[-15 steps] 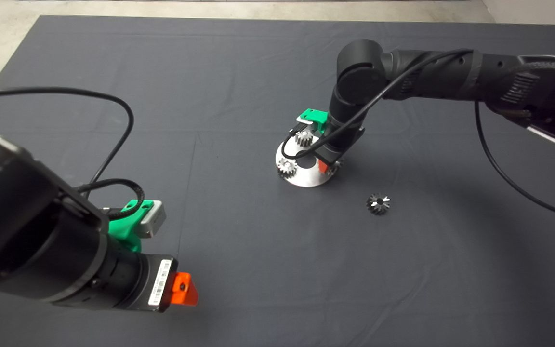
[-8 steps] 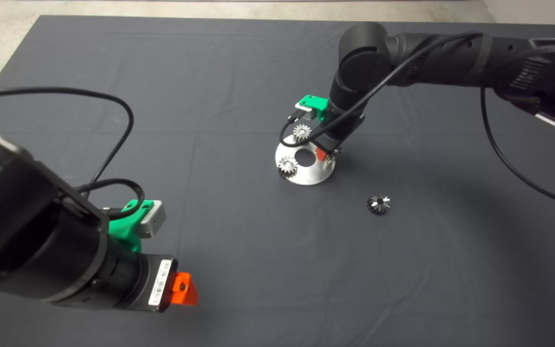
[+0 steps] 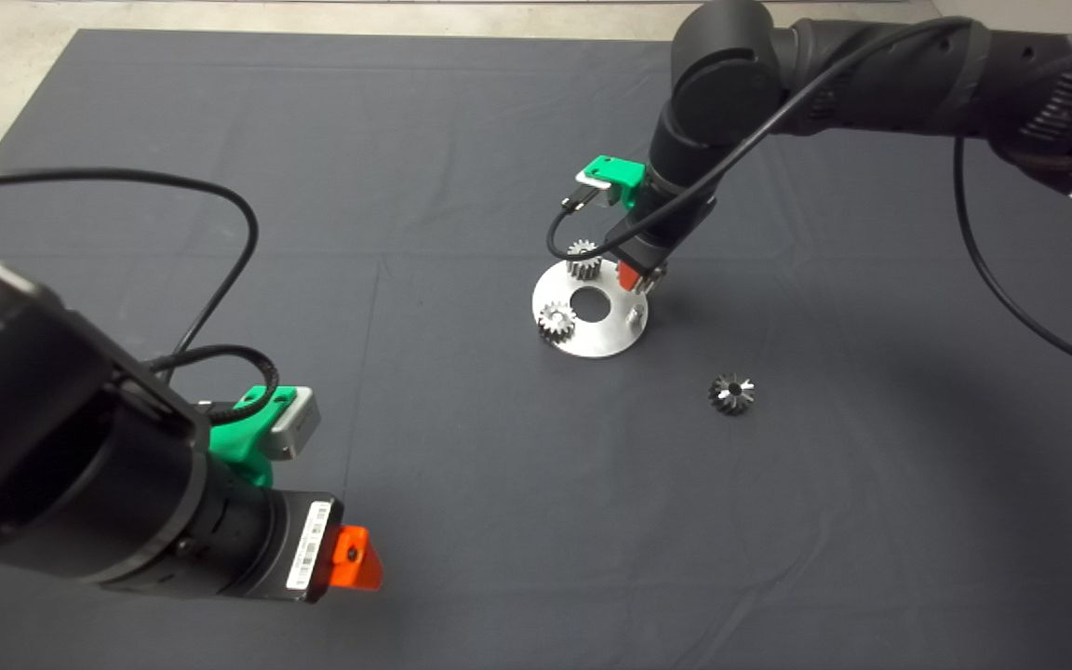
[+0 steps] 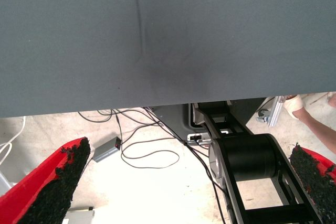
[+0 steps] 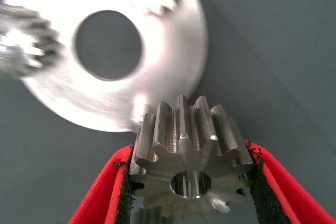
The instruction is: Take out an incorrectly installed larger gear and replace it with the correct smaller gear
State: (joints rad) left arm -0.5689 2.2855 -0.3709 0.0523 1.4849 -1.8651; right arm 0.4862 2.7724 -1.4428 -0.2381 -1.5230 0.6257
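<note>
One gear is in my right gripper (image 5: 190,153): the larger gear (image 5: 189,166), clamped across its tooth tips between both black pads, with my fingers closed only as far as its width allows. It hangs clear above the edge of the round steel plate (image 3: 606,342), touching nothing else. I judge it solid metal, heavy for its size, rigid and slick; the pads bear on narrow tooth crests, so a tilt or jolt could let it slip. A grip across opposite teeth, square to the bore, looks soundest. The plate carries two small fine-toothed gears (image 3: 583,259) (image 3: 556,322), an open centre hole and one bare peg (image 3: 634,316). The smaller gear (image 3: 731,393) lies flat on the mat (image 3: 406,186), well apart from the plate. My left gripper (image 4: 191,153) is parked at the lower left, spread wide and empty.
</note>
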